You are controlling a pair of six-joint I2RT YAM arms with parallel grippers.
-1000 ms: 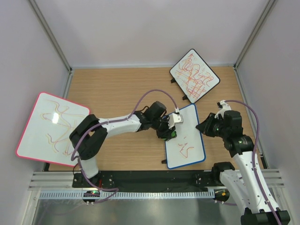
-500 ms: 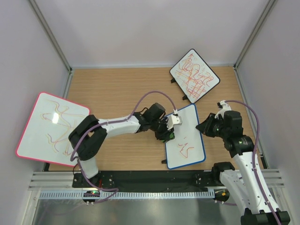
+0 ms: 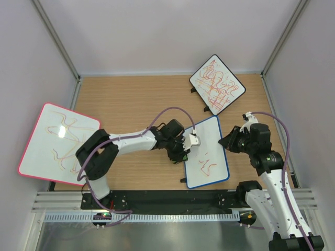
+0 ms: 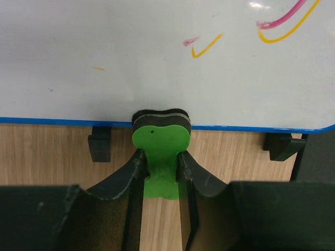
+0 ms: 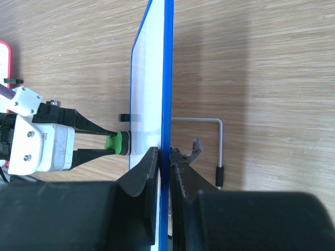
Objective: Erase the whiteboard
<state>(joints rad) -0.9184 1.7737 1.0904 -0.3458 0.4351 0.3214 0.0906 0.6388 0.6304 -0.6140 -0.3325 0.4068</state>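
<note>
At far left, a pink-framed board (image 3: 57, 141) with faint orange lines hangs over the edge of the wooden table (image 3: 131, 99). The left arm (image 3: 131, 140) stretches from there across the tabletop toward the centre. Its left gripper (image 4: 159, 161) is clenched on the stem of a green eraser (image 4: 159, 133). The two dark fingers (image 4: 131, 172) stand only a narrow gap apart and press the stem from both sides.

The eraser's black felt pad meets the blue-framed edge of the whiteboard (image 4: 157, 57), between two small black feet (image 4: 99, 144). The whiteboard sits right of centre, toward the near side of the table, with its face visible from above. The eraser is at its left long edge. Most of the white surface is bare, with a few short red and yellow strokes (image 4: 207, 46) on it.

At the opposite long edge, the right gripper (image 5: 166, 157) pinches the board. Its fingers are almost closed, with the thin blue frame (image 5: 168, 63) caught between them. A bent grey wire stand (image 5: 220, 141) lies on the wood just behind the board.

Farther back and to the right, a black-framed board (image 3: 216, 83) thick with red-orange scribbles stands close to the whiteboard's far corner, near the rear wall. Plain pale walls (image 3: 157, 31) close in the table on three sides. A metal rail (image 3: 157, 201) runs along the near edge, where the arm bases are bolted.
</note>
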